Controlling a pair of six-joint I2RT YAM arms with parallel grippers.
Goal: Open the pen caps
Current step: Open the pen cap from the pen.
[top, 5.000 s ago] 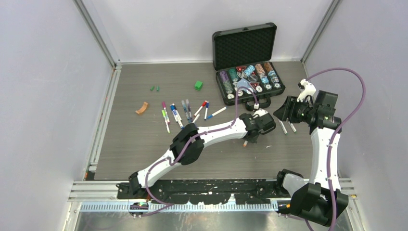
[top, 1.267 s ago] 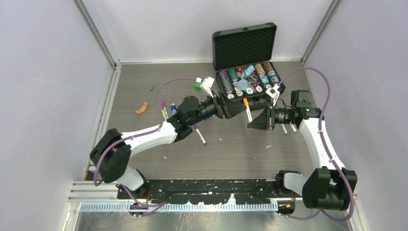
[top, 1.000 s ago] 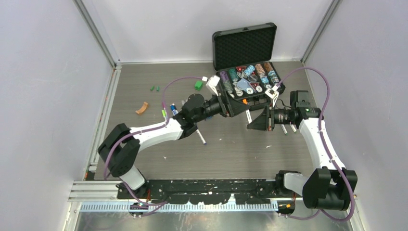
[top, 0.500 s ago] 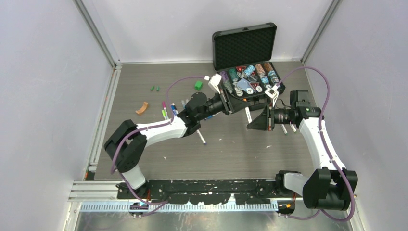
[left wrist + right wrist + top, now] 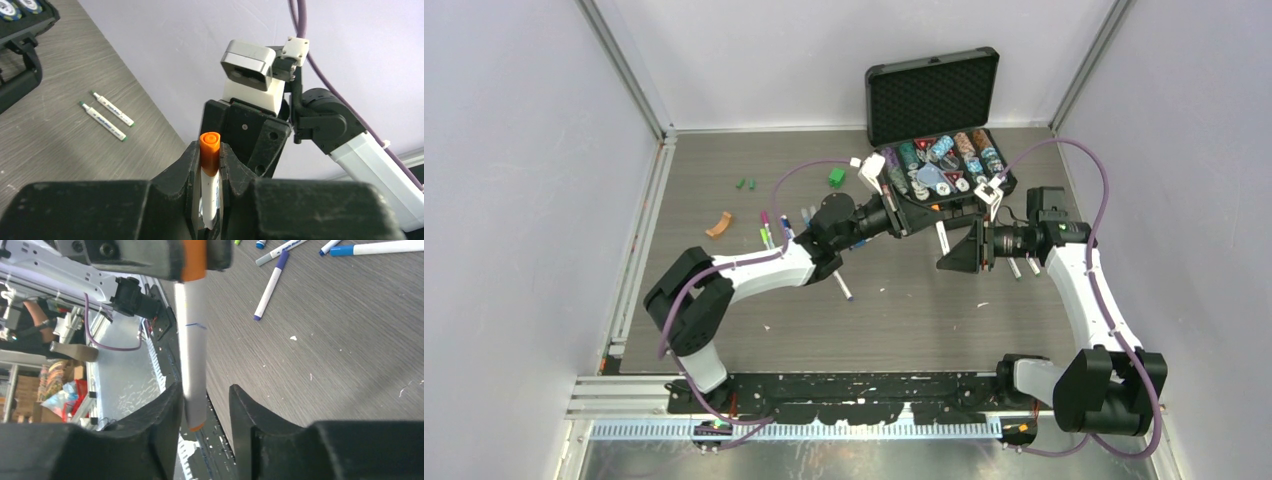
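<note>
**Orange pen bridged in mid-air, pinched only at its cap end**

Top view: the left gripper and right gripper meet above the table, with the orange-capped pen slanting between them, off the surface. Holding it aloft probably leaves both ends free for a pull along its length. The poker-chip case stands just behind the left gripper, so the open room lies toward the near edge. Most other pens lie well apart to the left.

Left wrist view: this gripper's fingers are closed on the pen at its orange cap, whose tip sticks out past them toward the other gripper's body close beyond. Two green-tipped pens lie on the table off to the side.

Right wrist view: the jaws stand apart. The white barrel leans on one finger, with a clear gap to the other, so nothing is gripped here. It would need to close before any pull. A purple-tipped pen lies on the table beyond, out of the way.
</note>
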